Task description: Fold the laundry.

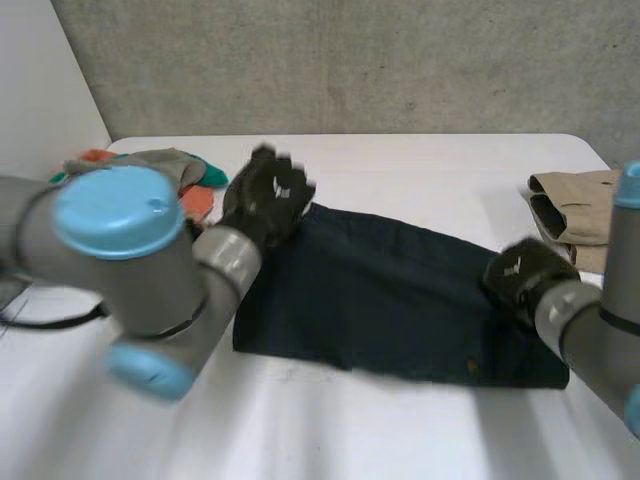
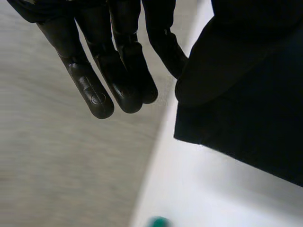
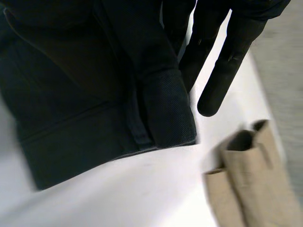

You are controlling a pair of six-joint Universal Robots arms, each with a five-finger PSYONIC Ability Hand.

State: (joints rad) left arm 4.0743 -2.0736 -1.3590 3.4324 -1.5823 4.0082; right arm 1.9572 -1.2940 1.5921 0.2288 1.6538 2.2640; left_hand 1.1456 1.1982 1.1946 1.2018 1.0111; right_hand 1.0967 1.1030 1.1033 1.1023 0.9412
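A dark navy garment [image 1: 380, 290] lies folded in a long band across the middle of the white table [image 1: 400, 160]. My left hand [image 1: 262, 200] is raised at its far left corner. In the left wrist view the straight fingers [image 2: 120, 71] stand beside a lifted fold of the garment [image 2: 246, 109], which hangs at the thumb side, pinched. My right hand [image 1: 520, 275] is at the garment's right end. There its straight fingers [image 3: 222, 71] pinch a raised fold of the garment's [image 3: 71, 94] hem.
A folded tan garment [image 1: 575, 205] lies at the table's right edge, close to my right hand [image 3: 251, 189]. A heap of orange, green and grey clothes [image 1: 170, 170] sits at the far left corner. The grey wall [image 1: 350, 60] runs behind the table.
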